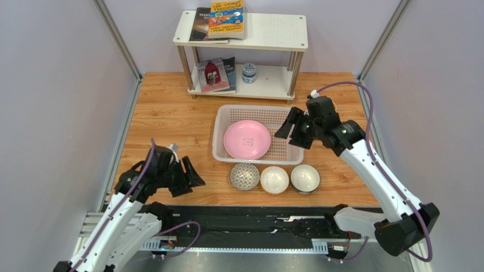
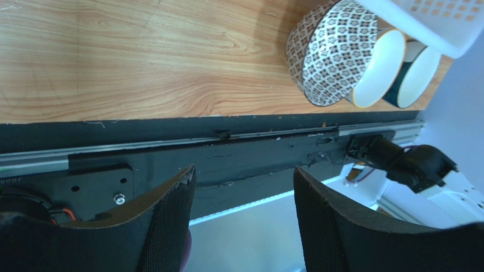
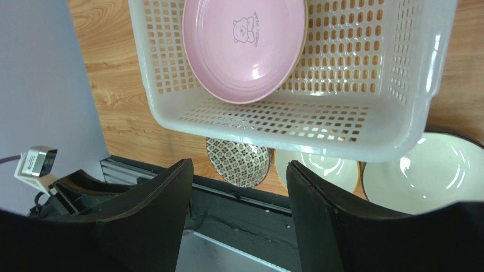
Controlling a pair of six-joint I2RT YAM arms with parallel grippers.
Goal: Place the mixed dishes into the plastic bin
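Note:
The white plastic bin (image 1: pixel 218 133) sits in the middle of the wooden table, and the pink plate (image 1: pixel 247 140) lies flat inside it. In front of the bin stand a grey patterned bowl (image 1: pixel 245 176), a white bowl (image 1: pixel 274 179) and a second white bowl with a dark outside (image 1: pixel 305 178), in a row. My right gripper (image 1: pixel 288 131) hovers open and empty over the bin's right end. From that wrist I see the plate (image 3: pixel 244 48), the bin wall (image 3: pixel 284 122) and the patterned bowl (image 3: pixel 230 156) beyond the gripper (image 3: pixel 238 164). My left gripper (image 1: pixel 190 180) is open and empty, left of the bowls, over the table's near edge (image 2: pixel 243 170).
A white two-tier shelf (image 1: pixel 295 42) stands at the back with books on both tiers and a small blue-white jar (image 1: pixel 249 72) on the lower one. A black rail (image 1: pixel 255 226) runs along the near edge. Grey walls close in both sides.

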